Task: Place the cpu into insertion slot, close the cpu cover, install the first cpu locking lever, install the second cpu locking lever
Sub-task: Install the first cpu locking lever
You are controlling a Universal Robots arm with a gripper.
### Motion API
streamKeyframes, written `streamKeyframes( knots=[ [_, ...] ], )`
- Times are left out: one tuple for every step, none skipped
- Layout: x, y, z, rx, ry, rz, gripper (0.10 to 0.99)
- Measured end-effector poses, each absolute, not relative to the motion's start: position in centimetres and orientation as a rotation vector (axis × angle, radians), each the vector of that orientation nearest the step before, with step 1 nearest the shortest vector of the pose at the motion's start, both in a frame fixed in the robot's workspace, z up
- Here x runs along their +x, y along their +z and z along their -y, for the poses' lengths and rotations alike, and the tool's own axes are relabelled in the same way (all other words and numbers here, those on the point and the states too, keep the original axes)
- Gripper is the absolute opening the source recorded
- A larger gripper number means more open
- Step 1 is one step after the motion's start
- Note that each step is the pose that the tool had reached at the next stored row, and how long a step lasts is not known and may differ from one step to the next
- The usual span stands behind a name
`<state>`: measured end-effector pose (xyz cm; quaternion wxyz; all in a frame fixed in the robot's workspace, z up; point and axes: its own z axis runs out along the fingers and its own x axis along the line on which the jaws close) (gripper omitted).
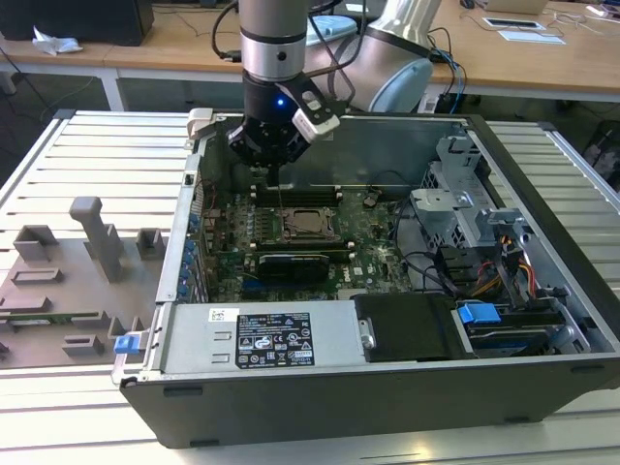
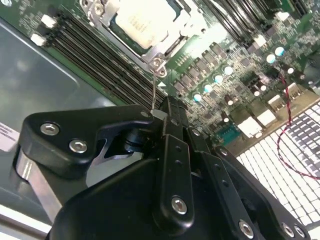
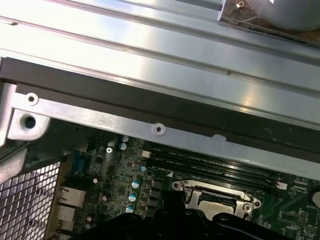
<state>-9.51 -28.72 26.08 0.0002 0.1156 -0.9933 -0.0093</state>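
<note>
Overview of an opened desktop computer case (image 1: pixel 387 402), dark sheet steel, lying on a ribbed aluminium slatted table (image 1: pixel 87 155). In the exterior view a grey fixture board (image 1: pixel 68 281) with blocky uprights sits at 9 o'clock of the case. The cylindrical silver and black arm (image 1: pixel 276 39) descends from 12 o'clock. Inside the case, a bright rectangular power supply (image 1: pixel 271 334) occupies the 6 o'clock edge. The green motherboard (image 1: pixel 228 237), studded with small round capacitors, fills the middle. A long black graphics card (image 1: pixel 291 263) lies just to the 6 o'clock side of the insertion slot (image 3: pixel 245 200), and narrow black memory slots (image 2: pixel 100 55) run along its 12 o'clock side. The cpu (image 2: pixel 142 20), a flat square with a matt silver top, is seated in that slot. The cpu cover (image 2: pixel 167 45), a thin steel window plate, lies flat around it. The black, bolted gripper (image 2: pixel 161 112) hangs just above the slot. Its fingers are pinched together on the tip of a cpu locking lever (image 2: pixel 155 90), a thin bare wire rising from the slot's corner.
</note>
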Motion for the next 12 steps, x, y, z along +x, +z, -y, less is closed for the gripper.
streamKeyframes(
  knots=[
    [-9.3, 26.1, 28.7, 0.363, -0.029, 3.12, 0.106],
    [-9.1, 26.0, 28.7, 0.363, -0.029, 3.12, 0.106],
    [-8.8, 26.0, 28.7, 0.363, -0.029, 3.12, 0.106],
    [-8.6, 26.0, 28.7, 0.363, -0.029, 3.119, 0.106],
    [-8.3, 26.0, 28.7, 0.363, -0.03, 3.119, 0.106],
    [-8.1, 26.0, 28.7, 0.363, -0.03, 3.119, 0.106],
    [-7.7, 25.9, 28.7, 0.362, -0.03, 3.119, 0.106],
    [-7.5, 25.9, 28.7, 0.362, -0.03, 3.118, 0.106],
    [-7.1, 25.9, 28.7, 0.363, -0.03, 3.118, 0.106],
    [-6.8, 25.9, 28.7, 0.362, -0.03, 3.118, 0.106],
    [-6.6, 25.9, 28.7, 0.362, -0.03, 3.117, 0.106],
    [-6.5, 25.9, 28.7, 0.363, -0.03, 3.117, 0.106]
  ],
)
